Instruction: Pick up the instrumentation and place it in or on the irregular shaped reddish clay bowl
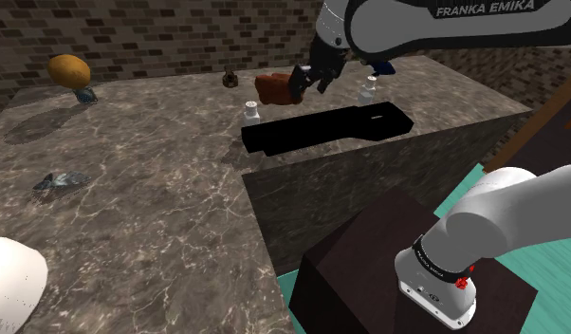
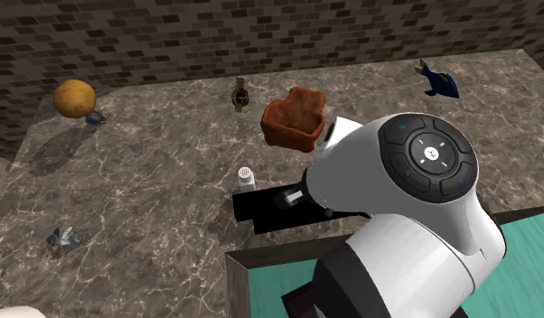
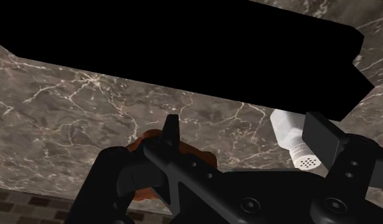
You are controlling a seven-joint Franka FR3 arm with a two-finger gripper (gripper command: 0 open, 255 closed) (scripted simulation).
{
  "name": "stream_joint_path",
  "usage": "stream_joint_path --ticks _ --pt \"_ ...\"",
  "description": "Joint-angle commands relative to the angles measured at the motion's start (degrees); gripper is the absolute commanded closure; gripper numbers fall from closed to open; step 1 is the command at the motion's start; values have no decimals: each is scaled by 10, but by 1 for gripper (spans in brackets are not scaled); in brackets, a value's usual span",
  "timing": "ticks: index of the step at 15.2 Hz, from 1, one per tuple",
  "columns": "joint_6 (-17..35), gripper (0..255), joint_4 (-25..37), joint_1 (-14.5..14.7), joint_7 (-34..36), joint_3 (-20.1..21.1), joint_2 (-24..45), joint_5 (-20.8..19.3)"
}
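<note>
An irregular reddish clay bowl [image 1: 272, 88] [image 2: 295, 118] sits on the marble counter near the brick back wall. A small brown dial-like instrument [image 1: 230, 77] [image 2: 240, 93] stands behind it, close to the wall. My black gripper [image 1: 310, 83] hangs just beside the bowl, toward the shoulder view's right. In the wrist view the gripper [image 3: 244, 137] is open, its fingers wide apart with counter, part of the bowl and a white shaker showing between them. A bit of the reddish bowl [image 3: 147, 136] shows behind one finger [image 3: 169, 135].
A long flat pure-black slab [image 1: 326, 128] [image 3: 184, 44] lies on the counter near its edge. A white shaker [image 1: 250, 109] [image 2: 246, 176] [image 3: 293, 140] stands beside it. An orange ball [image 1: 69, 68], a blue object [image 2: 439, 83] and a small grey-blue item [image 1: 58, 180] sit farther off.
</note>
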Motion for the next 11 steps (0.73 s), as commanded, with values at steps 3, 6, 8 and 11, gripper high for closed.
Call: stream_joint_path --ticks 3,6,8,11 --pt "53 0 25 -13 68 55 69 -24" --pt "87 0 51 -29 126 98 127 -59" --pt "105 0 73 -40 170 127 169 -92" --pt "119 0 103 -52 224 157 220 -140"
